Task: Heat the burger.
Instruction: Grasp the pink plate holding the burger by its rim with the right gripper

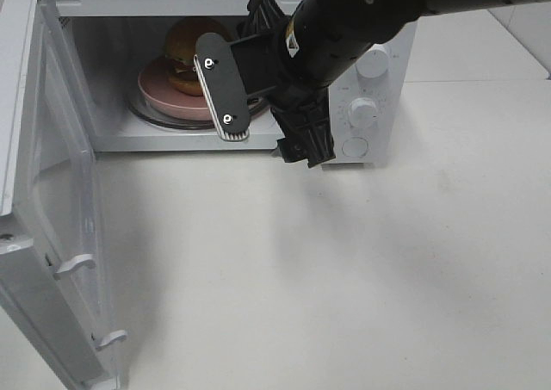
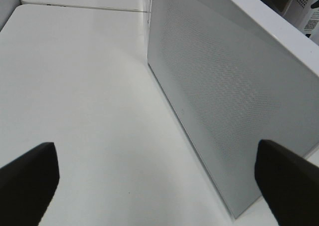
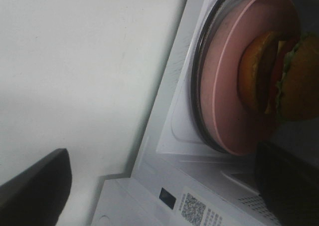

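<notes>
From above, the microwave [image 1: 372, 106] stands on the white bench [image 1: 362, 278] with its door [image 1: 52, 192] swung wide open. The burger [image 1: 191, 39] sits inside the cavity on a pink plate [image 1: 168, 97], which rests on the glass turntable [image 1: 142, 113]. The right end effector [image 1: 267, 140] hangs just in front of the opening. Its fingers are spread wide with nothing between them, clear of the burger.

In the left wrist view, the left end effector [image 2: 158, 178] is fully spread and empty, over bare bench beside a white dotted-mesh panel [image 2: 224, 96] of the microwave.

In the right wrist view, the two fingers stand far apart at the cavity's mouth. The burger and plate lie ahead of them, not touched. A QR label [image 3: 192, 208] shows on the microwave's front frame.
</notes>
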### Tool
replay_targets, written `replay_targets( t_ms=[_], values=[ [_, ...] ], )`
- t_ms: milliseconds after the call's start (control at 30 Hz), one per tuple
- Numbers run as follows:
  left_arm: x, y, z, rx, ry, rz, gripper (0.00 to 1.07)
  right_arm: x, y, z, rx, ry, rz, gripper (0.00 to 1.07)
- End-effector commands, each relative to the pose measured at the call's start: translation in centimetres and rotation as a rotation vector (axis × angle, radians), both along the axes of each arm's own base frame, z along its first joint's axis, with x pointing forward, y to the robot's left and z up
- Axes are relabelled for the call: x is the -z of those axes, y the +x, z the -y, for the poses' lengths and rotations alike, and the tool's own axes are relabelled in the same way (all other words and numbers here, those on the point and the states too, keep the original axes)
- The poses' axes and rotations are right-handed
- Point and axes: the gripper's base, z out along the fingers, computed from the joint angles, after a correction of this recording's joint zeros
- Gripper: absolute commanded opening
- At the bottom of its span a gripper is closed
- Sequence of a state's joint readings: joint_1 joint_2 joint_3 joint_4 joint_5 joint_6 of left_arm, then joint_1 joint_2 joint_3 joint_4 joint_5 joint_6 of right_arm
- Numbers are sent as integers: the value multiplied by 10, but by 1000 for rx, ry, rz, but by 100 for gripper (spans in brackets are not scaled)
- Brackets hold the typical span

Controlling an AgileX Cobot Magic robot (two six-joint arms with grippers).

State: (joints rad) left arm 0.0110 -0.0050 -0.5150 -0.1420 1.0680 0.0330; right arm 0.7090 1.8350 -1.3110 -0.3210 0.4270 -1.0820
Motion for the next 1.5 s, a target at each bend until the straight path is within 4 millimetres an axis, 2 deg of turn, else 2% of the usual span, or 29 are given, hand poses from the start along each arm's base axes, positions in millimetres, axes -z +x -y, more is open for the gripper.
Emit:
replay_targets(
  t_ms=[33,100,1033,1167,1367,1500],
  values=[
    [0,-3,0,-1,-7,20,100,0,6,-7,7,24,15,94],
    [0,-3,0,-1,-7,20,100,6,10,-16,-2,23,12,94],
    [0,-3,0,-1,-7,20,100,51,64,-62,39,24,-8,88],
    [0,-3,0,-1,-7,20,100,63,76,-70,55,32,-19,86],
    [0,-3,0,-1,-7,20,100,69,83,-72,73,52,-32,85],
    [0,-3,0,-2,-5,20,100,73,94,-69,104,61,-41,84]
  ],
)
